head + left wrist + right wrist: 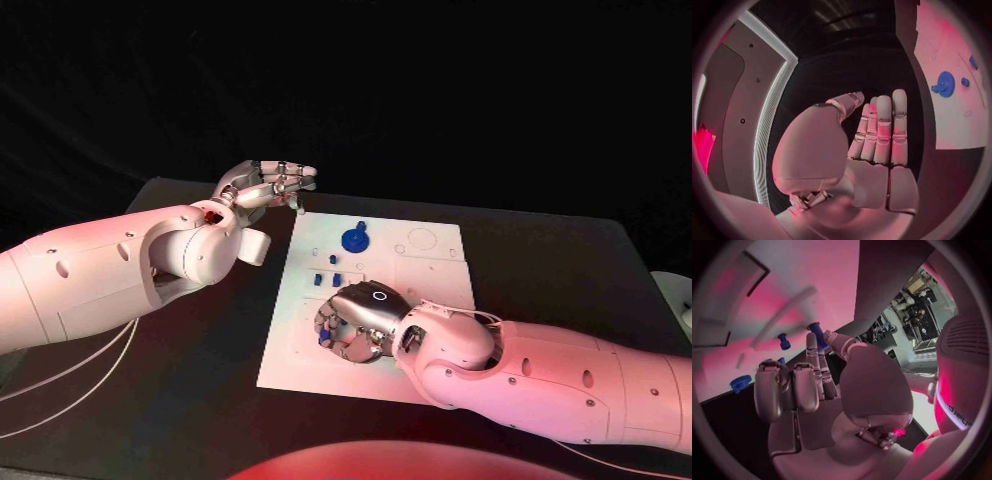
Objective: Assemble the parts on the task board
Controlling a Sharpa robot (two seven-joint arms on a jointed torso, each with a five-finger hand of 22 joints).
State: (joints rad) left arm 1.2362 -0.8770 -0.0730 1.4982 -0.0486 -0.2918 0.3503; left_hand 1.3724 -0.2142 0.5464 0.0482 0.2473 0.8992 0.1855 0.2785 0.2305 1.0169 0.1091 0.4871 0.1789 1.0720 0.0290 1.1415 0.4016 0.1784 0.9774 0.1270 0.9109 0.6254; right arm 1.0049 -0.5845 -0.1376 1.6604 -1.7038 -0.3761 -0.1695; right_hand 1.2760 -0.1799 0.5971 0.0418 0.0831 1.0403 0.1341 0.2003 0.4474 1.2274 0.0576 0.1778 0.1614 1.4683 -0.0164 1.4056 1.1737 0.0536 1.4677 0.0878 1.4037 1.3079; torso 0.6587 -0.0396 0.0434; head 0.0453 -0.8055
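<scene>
The white task board lies mid-table. A round blue part sits on its far half, with small blue pegs just nearer. My right hand hovers over the board's near left area. In the right wrist view its thumb and one finger pinch a small blue peg, and the other fingers are curled. More blue parts lie on the board beyond. My left hand hangs by the board's far left corner, its fingers straight and holding nothing. The round part lies to the right of that hand.
The black table surrounds the board. A round outline marks the board's far right part. White cables trail beneath my left arm. A pale object sits at the table's right edge.
</scene>
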